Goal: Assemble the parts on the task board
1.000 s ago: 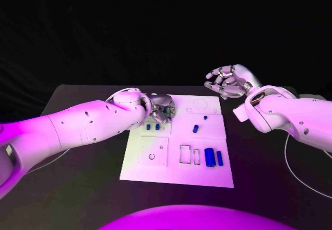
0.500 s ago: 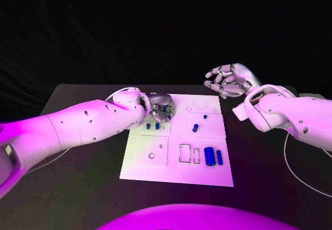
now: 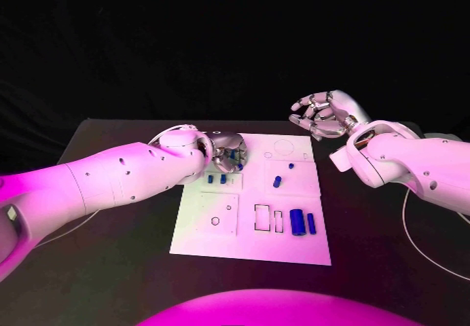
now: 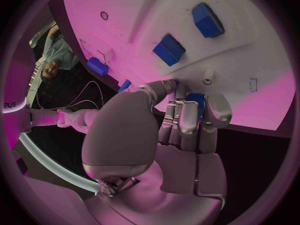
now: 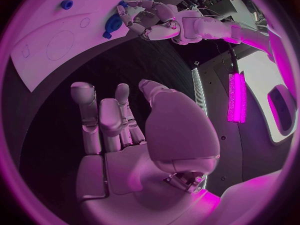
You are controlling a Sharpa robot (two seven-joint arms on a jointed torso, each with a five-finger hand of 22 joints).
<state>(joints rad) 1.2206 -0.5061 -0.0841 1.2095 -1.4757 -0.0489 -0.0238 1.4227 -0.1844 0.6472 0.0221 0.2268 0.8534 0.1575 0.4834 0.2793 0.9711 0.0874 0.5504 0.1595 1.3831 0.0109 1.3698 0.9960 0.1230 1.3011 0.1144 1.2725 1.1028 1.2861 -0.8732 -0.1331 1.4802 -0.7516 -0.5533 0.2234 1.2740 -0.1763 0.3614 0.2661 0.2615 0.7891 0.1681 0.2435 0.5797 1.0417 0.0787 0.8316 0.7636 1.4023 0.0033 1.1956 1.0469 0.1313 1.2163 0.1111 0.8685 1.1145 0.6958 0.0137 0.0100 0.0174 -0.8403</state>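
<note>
Over the far left corner of the white task board [image 3: 250, 224], the left hand [image 3: 228, 151] apparently pinches a small blue part [image 4: 195, 99], the right hand [image 3: 321, 115] hangs empty with fingers spread beside the board's far right corner, and most parts [image 3: 296, 222] remain unassembled.

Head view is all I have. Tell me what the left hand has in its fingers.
Observer: In the left wrist view, a blue part sits gripped between the left hand's fingers, over the task board.
Operator: Check the right hand too.
Observer: The right wrist view shows the right hand holding nothing, with its fingers apart, above the black table beside the board.
</note>
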